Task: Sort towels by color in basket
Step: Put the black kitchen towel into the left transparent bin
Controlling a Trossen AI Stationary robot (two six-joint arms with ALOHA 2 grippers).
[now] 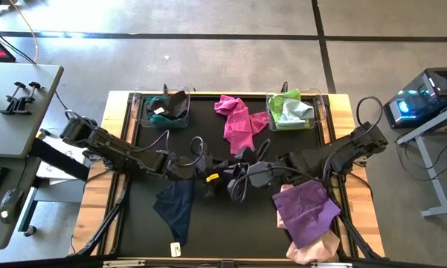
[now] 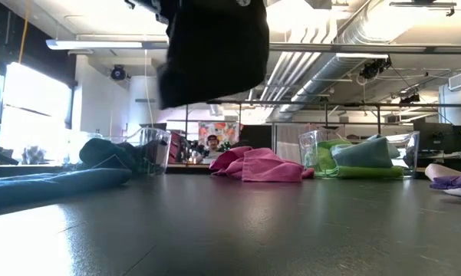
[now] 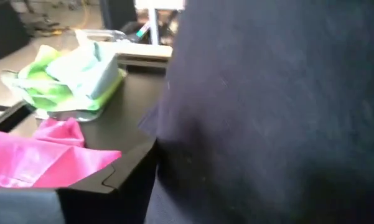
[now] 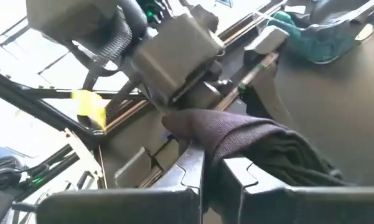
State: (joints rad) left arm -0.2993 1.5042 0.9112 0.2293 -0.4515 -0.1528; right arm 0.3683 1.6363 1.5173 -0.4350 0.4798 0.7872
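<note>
A black towel hangs high above the table's middle, with my right gripper shut on it. My left gripper stands right in front of it, fingers apart; the black towel fills most of the left wrist view, and I cannot tell whether that gripper touches it. A navy towel lies flat near the front. A magenta towel lies crumpled at the back middle. A purple towel rests on a pale pink one at the front right. My right gripper pinches a bunched fold of the black towel between its two fingers. It comes from the table's right, slanting a little downward. The towel hangs slack below the fingers, lifted clear of the table.
A clear basket at the back left holds teal and dark towels. A second basket at the back right holds lime and mint towels. Both arms crowd the table's middle. Bare dark tabletop shows between the navy and purple towels.
</note>
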